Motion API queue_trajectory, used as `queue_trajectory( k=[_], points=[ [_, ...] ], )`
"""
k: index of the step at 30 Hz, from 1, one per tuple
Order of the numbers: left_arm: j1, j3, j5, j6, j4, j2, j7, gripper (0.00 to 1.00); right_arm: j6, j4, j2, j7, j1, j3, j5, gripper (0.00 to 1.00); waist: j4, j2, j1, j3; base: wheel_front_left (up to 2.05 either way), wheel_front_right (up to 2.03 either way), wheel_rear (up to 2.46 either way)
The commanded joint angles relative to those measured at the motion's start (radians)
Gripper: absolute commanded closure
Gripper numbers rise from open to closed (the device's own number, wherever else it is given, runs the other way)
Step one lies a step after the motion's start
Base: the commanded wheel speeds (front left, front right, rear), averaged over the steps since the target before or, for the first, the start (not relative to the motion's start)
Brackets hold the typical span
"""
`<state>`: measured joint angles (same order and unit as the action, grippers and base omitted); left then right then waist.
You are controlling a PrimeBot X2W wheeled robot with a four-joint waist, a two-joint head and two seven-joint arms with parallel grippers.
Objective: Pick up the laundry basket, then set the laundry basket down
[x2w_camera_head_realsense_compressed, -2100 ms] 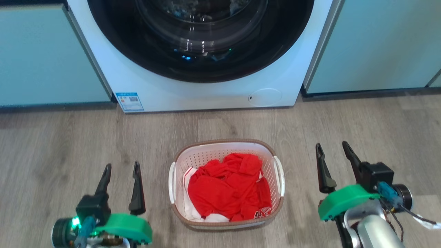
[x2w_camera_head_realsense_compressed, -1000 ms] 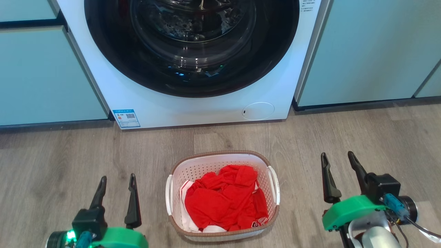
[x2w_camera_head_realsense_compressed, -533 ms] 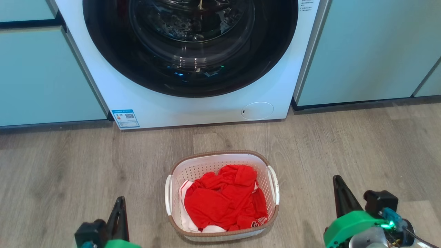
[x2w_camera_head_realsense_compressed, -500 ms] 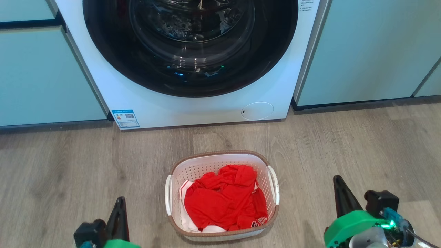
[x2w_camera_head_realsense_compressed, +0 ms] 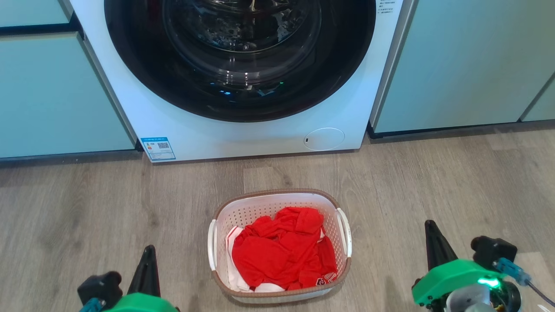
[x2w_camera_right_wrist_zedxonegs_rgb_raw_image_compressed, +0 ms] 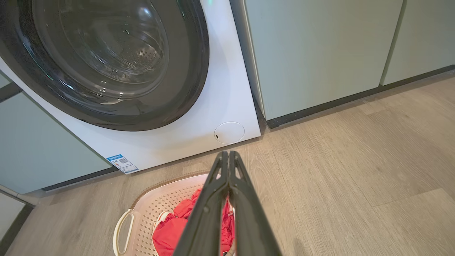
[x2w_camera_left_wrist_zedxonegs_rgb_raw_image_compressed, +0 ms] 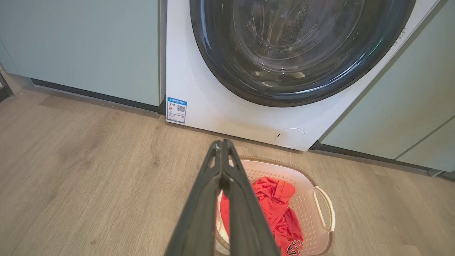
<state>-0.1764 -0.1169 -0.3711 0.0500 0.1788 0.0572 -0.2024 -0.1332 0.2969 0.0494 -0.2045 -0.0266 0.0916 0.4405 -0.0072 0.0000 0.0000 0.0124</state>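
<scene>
- Upper left of the head view: a pale teal cabinet (x2w_camera_head_realsense_compressed: 52,95) stands against the washer.
- Lower left: the left gripper (x2w_camera_head_realsense_compressed: 148,255) hangs over the wood floor (x2w_camera_head_realsense_compressed: 86,208), its two dark fingers pressed together on nothing. It is well apart from the basket. In the left wrist view the fingers meet in one point (x2w_camera_left_wrist_zedxonegs_rgb_raw_image_compressed: 222,145).
- Top centre: the white washer (x2w_camera_head_realsense_compressed: 243,138) with its round dark door. A blue label (x2w_camera_head_realsense_compressed: 158,148) sits at its lower left corner and a round hatch (x2w_camera_head_realsense_compressed: 324,139) at its lower right.
- Lower centre: the basket (x2w_camera_head_realsense_compressed: 277,191) sits on the floor in front of the washer, between the two grippers and touched by neither. Red clothes (x2w_camera_head_realsense_compressed: 282,251) fill it, with some white cloth underneath.
- Lower right: the right gripper (x2w_camera_head_realsense_compressed: 430,229) is also closed and empty, off the basket's right side. The right wrist view shows its tips (x2w_camera_right_wrist_zedxonegs_rgb_raw_image_compressed: 227,153) joined above the basket (x2w_camera_right_wrist_zedxonegs_rgb_raw_image_compressed: 156,206).
- Upper right: another teal cabinet (x2w_camera_head_realsense_compressed: 468,65).
</scene>
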Motion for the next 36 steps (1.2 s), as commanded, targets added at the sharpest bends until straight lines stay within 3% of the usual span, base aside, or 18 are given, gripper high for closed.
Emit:
queue_trajectory(
  k=[1,36],
  points=[
    [0.052,0.019,-0.041,-0.009,-0.025,0.011,0.006,1.00,0.000,-0.036,0.014,0.009,0.044,-0.008,0.041,1.00,0.000,0.0000,0.0000,0.000,0.00,0.00,0.00],
    [0.128,0.068,-0.459,-0.067,0.004,0.021,0.092,1.00,0.001,-0.043,0.024,0.096,0.072,-0.055,0.434,1.00,0.003,0.0000,0.0000,-0.005,0.00,0.00,0.00]
  ],
)
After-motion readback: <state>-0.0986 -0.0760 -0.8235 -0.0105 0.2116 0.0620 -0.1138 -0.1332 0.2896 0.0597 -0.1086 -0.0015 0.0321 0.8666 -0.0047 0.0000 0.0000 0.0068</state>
